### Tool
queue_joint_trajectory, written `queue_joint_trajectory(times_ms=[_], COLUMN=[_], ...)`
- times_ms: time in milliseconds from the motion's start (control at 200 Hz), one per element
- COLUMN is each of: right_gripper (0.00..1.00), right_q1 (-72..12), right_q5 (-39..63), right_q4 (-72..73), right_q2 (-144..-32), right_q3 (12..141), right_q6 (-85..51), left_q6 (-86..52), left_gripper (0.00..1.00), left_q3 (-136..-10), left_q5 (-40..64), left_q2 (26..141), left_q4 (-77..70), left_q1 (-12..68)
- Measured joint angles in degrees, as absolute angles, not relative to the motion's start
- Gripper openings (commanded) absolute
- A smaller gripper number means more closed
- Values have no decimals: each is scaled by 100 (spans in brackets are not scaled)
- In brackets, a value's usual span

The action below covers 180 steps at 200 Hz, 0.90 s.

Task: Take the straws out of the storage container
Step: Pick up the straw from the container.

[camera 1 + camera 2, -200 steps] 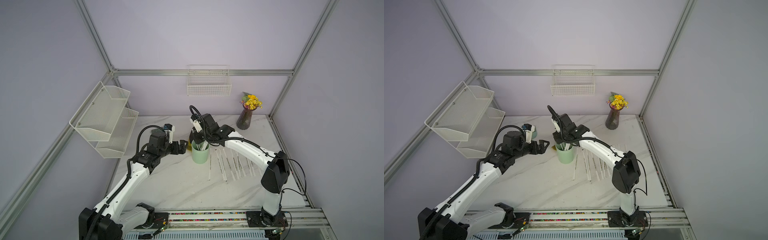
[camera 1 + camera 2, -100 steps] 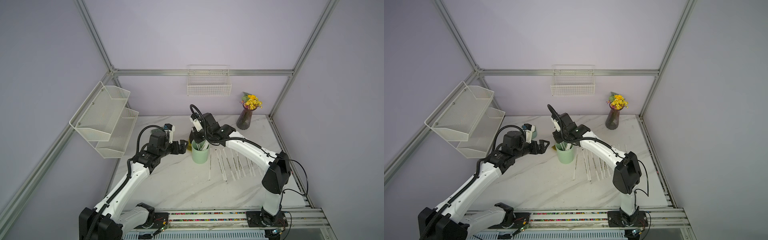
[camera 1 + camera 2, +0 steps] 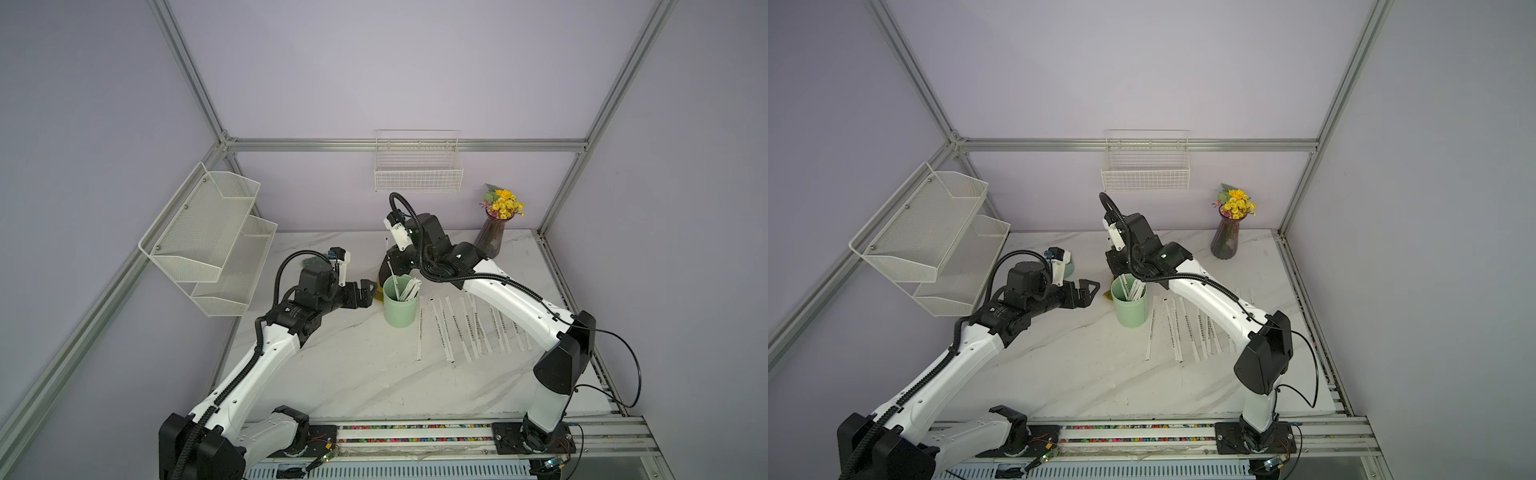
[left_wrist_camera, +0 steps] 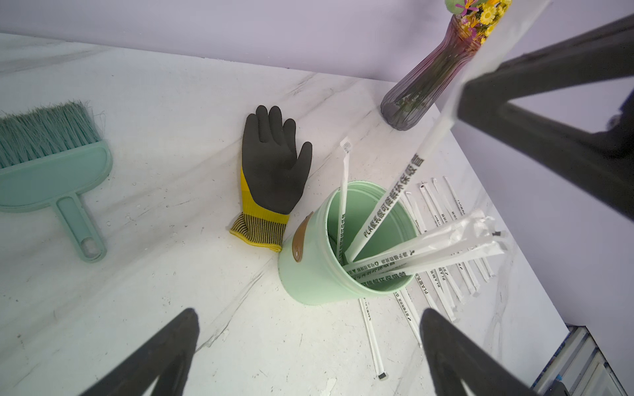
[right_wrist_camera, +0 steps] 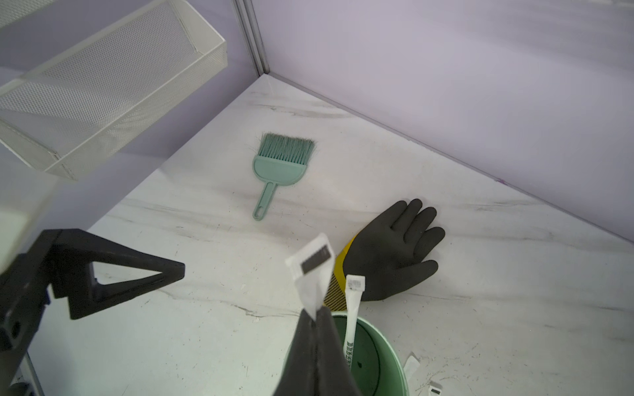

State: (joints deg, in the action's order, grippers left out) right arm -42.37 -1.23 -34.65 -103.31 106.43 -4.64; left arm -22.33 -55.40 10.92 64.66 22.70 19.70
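About ten straws (image 3: 419,328) on desk (image 3: 353,374), several left in storage container (image 3: 400,311). Right fingers (image 5: 308,343) pinch one; left fingers (image 4: 168,346) wide open, empty.

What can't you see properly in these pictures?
- Glove: top views, mostly hidden by the cup and right arm.
- Straws on the table: top views, some under the right arm; number unclear.
- Brush: top views, mostly behind the left arm.
- Cup, right wrist view: bottom cut off by the picture's edge.
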Motion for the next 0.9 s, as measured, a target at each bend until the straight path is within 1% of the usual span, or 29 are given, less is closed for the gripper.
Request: queue_joint_trajectory(times_ms=[640, 900], right_gripper=[2, 0], right_q1=[-4117, -4084], right_q5=[-97, 43], right_q4=[-3413, -3459], right_q2=[-9966, -9795], right_q3=[10794, 11067], right_q6=[-464, -526], left_q6=[-2324, -2324], left_gripper=[100, 100], left_q3=[-5540, -5540], left_q5=[1155, 1157], left_q2=[6569, 6573], left_q4=[2143, 2128], left_q1=[1970, 1970])
